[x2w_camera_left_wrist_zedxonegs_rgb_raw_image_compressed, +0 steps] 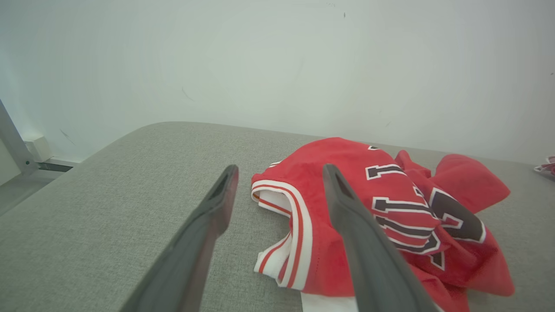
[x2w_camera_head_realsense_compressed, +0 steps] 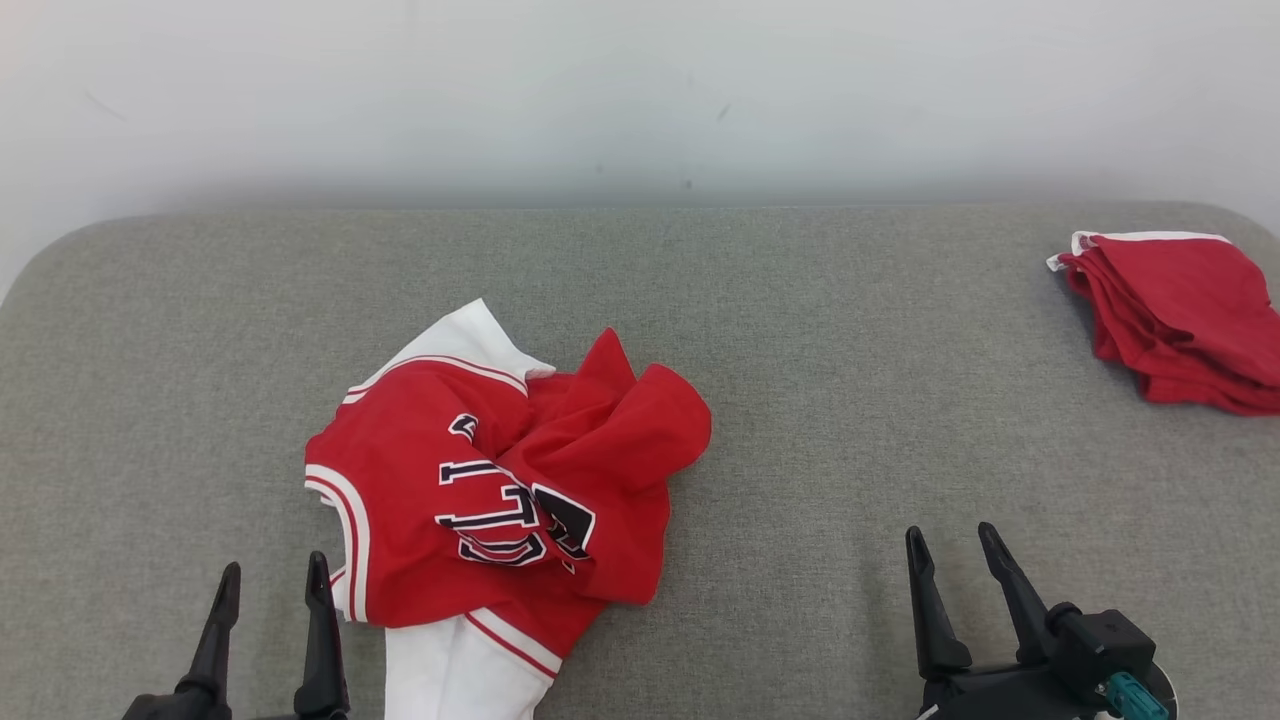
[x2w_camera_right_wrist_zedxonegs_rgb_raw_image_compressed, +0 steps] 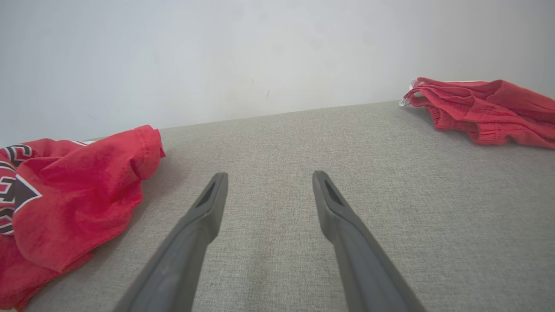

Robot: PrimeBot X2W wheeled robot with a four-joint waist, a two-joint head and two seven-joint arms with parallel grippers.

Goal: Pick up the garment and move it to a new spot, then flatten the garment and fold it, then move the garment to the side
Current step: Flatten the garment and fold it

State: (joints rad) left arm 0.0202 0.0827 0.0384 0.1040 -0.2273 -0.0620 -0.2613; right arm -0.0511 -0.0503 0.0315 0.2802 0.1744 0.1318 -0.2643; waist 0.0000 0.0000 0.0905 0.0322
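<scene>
Head cam overhead; wrist cams low, fwd, sharing garment [x2w_camera_head_realsense_compressed: 420,500].

Jersey [x2w_camera_head_realsense_compressed: 430,500] showing red, white trim, navy white-edged letters; cloth [x2w_camera_head_realsense_compressed: 1190,320] showing red, white edge; table [x2w_camera_head_realsense_compressed: 800,350] showing grey.

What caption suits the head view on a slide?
Crumpled red jersey on grey surface; left gripper and right gripper open, empty; folded red cloth at right.

Edges and creases
We lose the garment's [x2w_camera_head_realsense_compressed: 400,470] white end at the bottom edge; its crumpled lettering [x2w_camera_head_realsense_compressed: 505,510] is unreadable.
</scene>
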